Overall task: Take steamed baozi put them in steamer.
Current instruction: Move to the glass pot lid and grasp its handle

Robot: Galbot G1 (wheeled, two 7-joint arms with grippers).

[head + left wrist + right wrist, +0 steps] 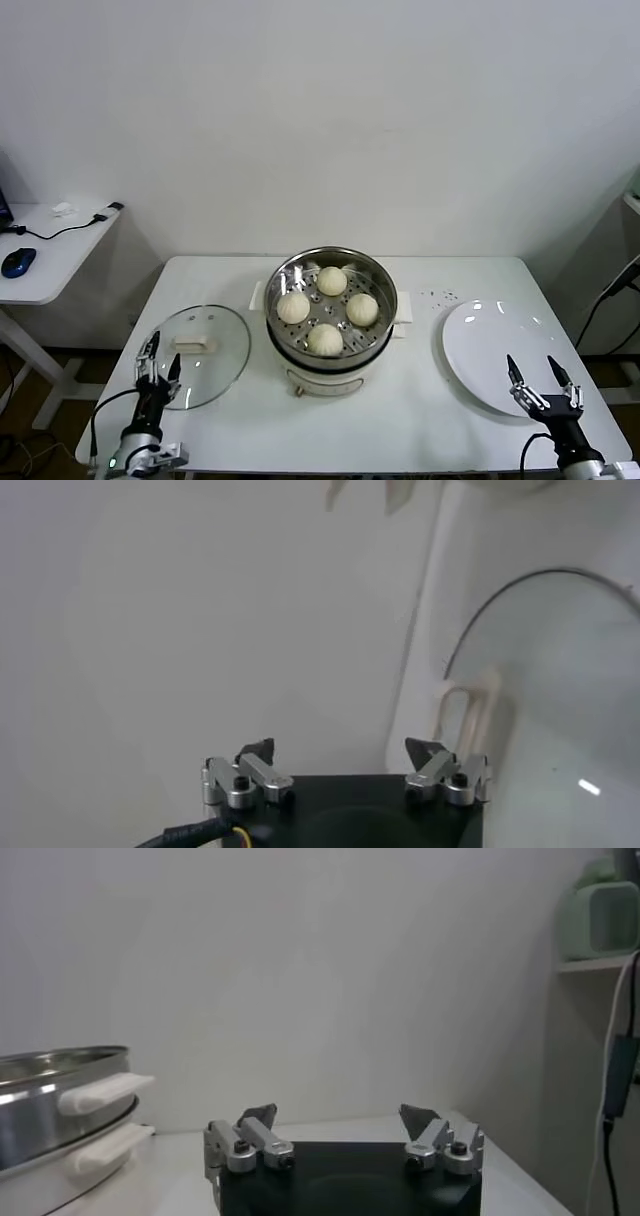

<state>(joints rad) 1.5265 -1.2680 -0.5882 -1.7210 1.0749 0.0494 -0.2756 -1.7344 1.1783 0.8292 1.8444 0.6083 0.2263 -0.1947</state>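
The steamer (378, 281) is a shiny steel basket on a cream-white pot base at the table's middle. Several cream-white baozi (332, 281) lie on its perforated floor, spaced apart. My left gripper (158, 360) is open and empty at the front left, over the near edge of the glass lid (205, 375). My right gripper (535, 371) is open and empty at the front right, at the near edge of the white plate (490, 340). The steamer's rim and handles (70, 1108) show in the right wrist view. Both wrist views show the jaws spread with nothing between them.
The round glass lid with a cream handle (470, 705) lies flat left of the steamer. The flat white plate is bare, right of the steamer. A side desk (40, 262) with a blue mouse stands far left. A wall stands behind the table.
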